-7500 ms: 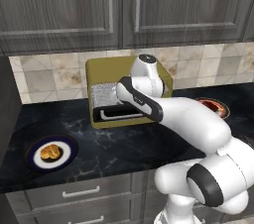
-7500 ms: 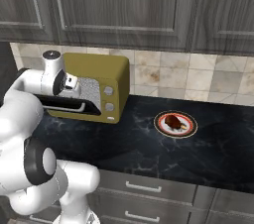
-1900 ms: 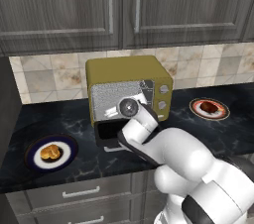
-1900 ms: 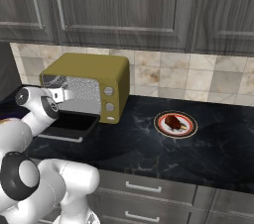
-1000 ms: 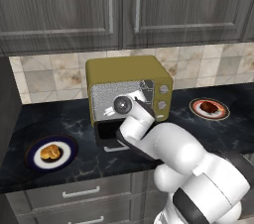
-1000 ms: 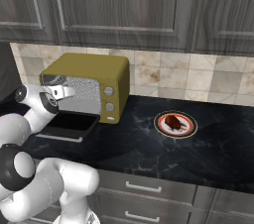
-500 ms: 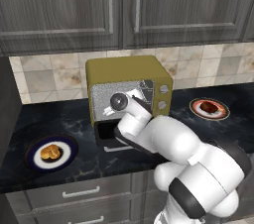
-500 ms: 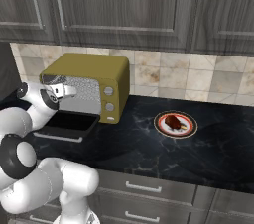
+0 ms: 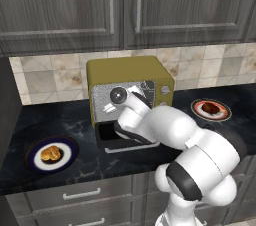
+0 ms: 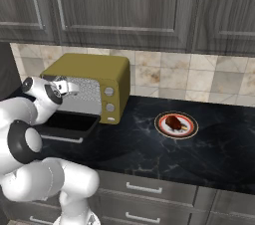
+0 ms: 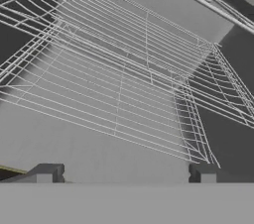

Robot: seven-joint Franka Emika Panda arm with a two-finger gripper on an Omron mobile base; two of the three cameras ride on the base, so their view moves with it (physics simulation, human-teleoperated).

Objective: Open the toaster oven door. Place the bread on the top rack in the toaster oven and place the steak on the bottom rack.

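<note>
We have the toaster oven (image 9: 129, 72) sitting against the tiled wall at the back of the dark counter (image 9: 150, 155), and the toaster oven door (image 9: 114, 137) is dropped down flat in front of it, its silver handle at the near edge. Our arm is folded in close, with the hand right at the mouth of the oven. In the hand view the gripper (image 11: 125, 172) looks straight into the cavity, its two dark fingertips set wide apart with nothing between them. Ahead of them we see thin grey wire shelves fanning across the speckled grey interior; the top rack (image 11: 124, 29) runs across the upper part of that view, and a second wire shelf lies below it, nearer the tips. Both shelves are bare.

Over on the left side of the counter, the bread (image 9: 50, 153) rests on a dark-rimmed white plate (image 9: 35, 162), well apart from the oven. On the other side, the steak (image 10: 174, 121) lies on a red-rimmed plate (image 10: 188, 130), out to the right of the oven's knob panel. Grey cabinets (image 10: 124, 5) hang above it all.
</note>
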